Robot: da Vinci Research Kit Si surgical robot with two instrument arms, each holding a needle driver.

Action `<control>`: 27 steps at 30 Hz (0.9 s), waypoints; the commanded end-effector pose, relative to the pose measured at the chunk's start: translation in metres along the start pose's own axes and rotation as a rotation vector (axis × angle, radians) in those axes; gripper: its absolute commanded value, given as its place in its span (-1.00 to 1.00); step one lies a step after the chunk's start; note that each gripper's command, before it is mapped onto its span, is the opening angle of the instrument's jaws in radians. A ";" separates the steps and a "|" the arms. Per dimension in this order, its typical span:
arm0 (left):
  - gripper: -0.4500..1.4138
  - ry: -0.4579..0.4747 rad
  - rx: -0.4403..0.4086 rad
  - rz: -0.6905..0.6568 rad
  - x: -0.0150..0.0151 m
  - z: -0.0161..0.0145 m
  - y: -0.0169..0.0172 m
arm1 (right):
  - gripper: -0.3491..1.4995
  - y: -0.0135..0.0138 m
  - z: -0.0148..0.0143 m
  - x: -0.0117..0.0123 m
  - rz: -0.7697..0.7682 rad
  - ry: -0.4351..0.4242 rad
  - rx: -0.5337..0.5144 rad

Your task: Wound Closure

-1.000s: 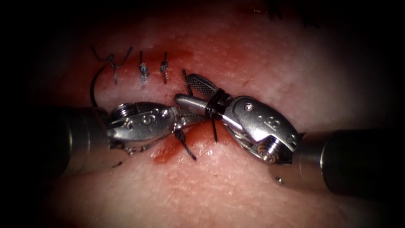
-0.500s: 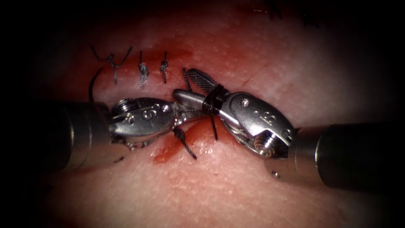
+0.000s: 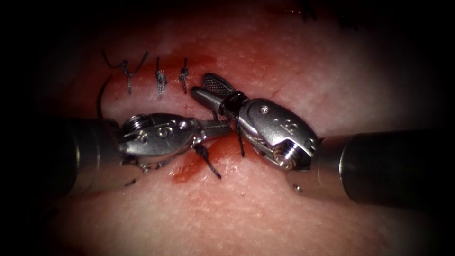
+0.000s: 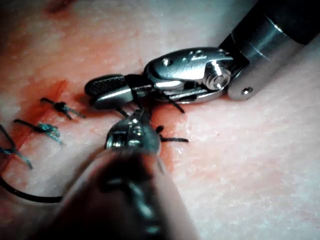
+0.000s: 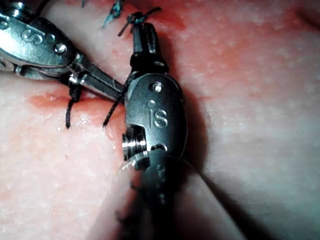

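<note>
While the right end effector (image 3: pixel 204 87) lies over the cut (image 3: pixel 222 147) with its jaws parted, grasping nothing, black thread (image 3: pixel 233 105) is wound in loops around their base, just ahead of the wrist. The left end effector (image 3: pixel 226 127) reaches in from the left with its slim jaws clenched, apparently on a strand of that thread beside the loops, though the contact is hard to make out. A short thread tail (image 3: pixel 207 163) lies on the red fluid (image 3: pixel 187 170) below the left tool. Three tied stitches (image 3: pixel 160 80) cross the cut further left on the tissue (image 3: pixel 265 213). I cannot make out the needle. One risk, as I judge it, is that the loops slide off the open jaws and the wrap comes undone; another is that tension tears the thread through the soft edge.
</note>
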 end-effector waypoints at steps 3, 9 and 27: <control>-1.00 -0.001 0.002 0.000 -0.0004 0.0009 0.0004 | -1.00 -0.0010 0.0003 -0.0001 0.005 -0.008 0.013; -1.00 0.000 0.001 -0.008 -0.0003 0.0008 0.0011 | -1.00 -0.0013 -0.0001 0.0002 0.001 -0.034 0.058; -1.00 -0.003 0.011 -0.010 0.0006 -0.0008 0.0001 | -1.00 -0.0034 -0.0040 -0.0012 -0.035 -0.050 0.175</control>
